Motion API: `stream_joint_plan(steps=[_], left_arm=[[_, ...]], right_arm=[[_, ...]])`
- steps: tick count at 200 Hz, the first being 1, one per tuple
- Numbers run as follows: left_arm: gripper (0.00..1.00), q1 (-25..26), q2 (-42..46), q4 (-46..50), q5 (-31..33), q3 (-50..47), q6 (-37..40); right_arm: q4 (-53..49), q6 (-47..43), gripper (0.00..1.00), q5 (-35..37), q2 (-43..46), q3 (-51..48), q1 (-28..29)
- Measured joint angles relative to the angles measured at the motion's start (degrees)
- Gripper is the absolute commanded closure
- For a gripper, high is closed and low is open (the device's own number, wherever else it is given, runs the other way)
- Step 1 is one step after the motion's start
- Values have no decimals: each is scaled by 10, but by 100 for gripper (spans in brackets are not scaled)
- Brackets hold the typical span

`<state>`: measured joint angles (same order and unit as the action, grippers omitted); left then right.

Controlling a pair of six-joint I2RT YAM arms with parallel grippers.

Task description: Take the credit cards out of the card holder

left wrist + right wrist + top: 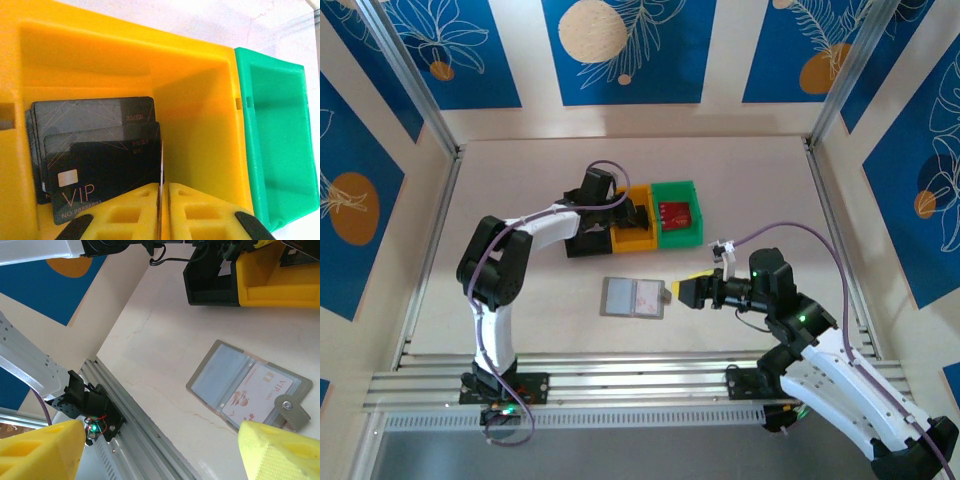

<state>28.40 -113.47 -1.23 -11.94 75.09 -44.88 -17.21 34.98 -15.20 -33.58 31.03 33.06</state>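
Left wrist view: the left gripper (164,200) hangs in the yellow bin (200,100), its pads nearly together on a thin card (161,165) seen edge-on. The black cards (100,170) in the bin read "VIP" and "NO. 8888", the rest hidden. The right gripper (160,450) stands wide apart just right of the card holder (220,372), which lies open on the table (150,340), centre-near, with a pale "VIP" card (255,395) in its right half.

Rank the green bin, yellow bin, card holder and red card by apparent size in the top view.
1. Green bin and yellow bin: alike, and the yellow one is partly covered.
2. Card holder: a little smaller.
3. Red card in the green bin: smallest.
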Motion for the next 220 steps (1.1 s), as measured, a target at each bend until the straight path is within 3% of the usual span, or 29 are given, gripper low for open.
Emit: stream_joint_plan(steps=[220], left_arm=[[72, -6, 0, 99, 41, 29, 52]], right_arm=[[0, 0, 20, 0, 0, 0, 0]])
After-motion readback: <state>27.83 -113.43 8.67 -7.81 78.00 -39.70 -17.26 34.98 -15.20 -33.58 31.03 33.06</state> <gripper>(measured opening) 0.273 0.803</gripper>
